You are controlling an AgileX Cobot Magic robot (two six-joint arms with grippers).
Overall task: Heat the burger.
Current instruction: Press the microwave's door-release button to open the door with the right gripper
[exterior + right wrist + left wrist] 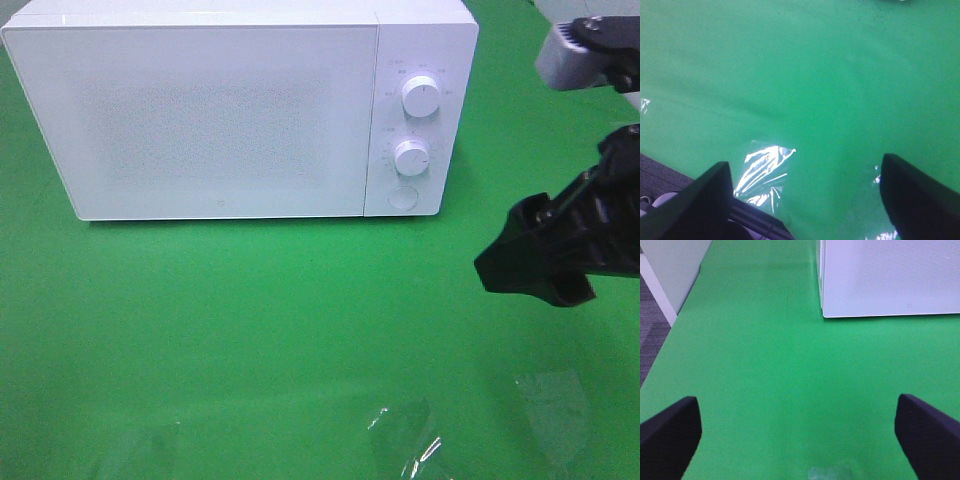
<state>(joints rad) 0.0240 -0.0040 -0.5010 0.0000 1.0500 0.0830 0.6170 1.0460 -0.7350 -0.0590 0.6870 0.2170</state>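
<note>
Light fell bright and even from overhead; clear film point(764, 167) glared white on the green cloth point(250, 310) (everything slightly soft, grainy).

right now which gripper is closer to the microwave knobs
Right. The right gripper hangs off the microwave end that carries the knobs; the left gripper sits back across the mat, facing the opposite front corner.

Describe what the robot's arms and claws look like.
The left claw and right claw both have matte black fingers with blunt, rounded tips. From the high camera only the right arm shows: an angular black body with a pale grey block near it. No cables or markings are visible.
</note>
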